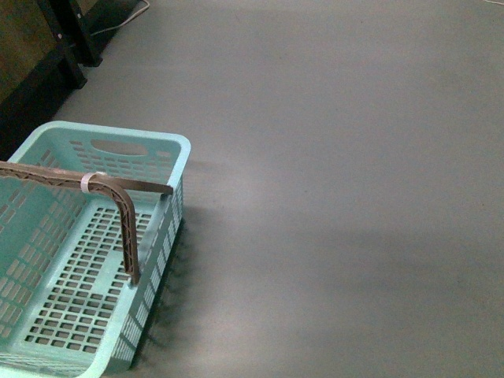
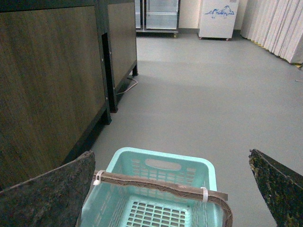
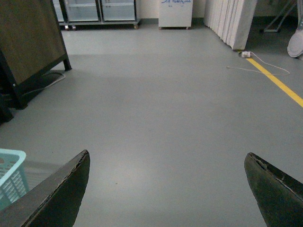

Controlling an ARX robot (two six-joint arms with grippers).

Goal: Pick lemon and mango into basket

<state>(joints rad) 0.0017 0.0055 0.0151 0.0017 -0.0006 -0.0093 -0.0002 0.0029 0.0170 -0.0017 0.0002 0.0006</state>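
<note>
Sitting on the grey floor (image 1: pixel 354 197), the basket (image 1: pixel 118 132) is cut off by the front view's edge; left gripper (image 2: pixel 171 155) above it and right gripper (image 3: pixel 166 155) beside both gape wide, empty.

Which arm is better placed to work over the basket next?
Left, likely. The left tool is open with the basket framed between its fingers, while the right tool, also open, catches only the basket's corner off to one side. No lemon or mango shows in any view, so picking reach cannot be judged.
</note>
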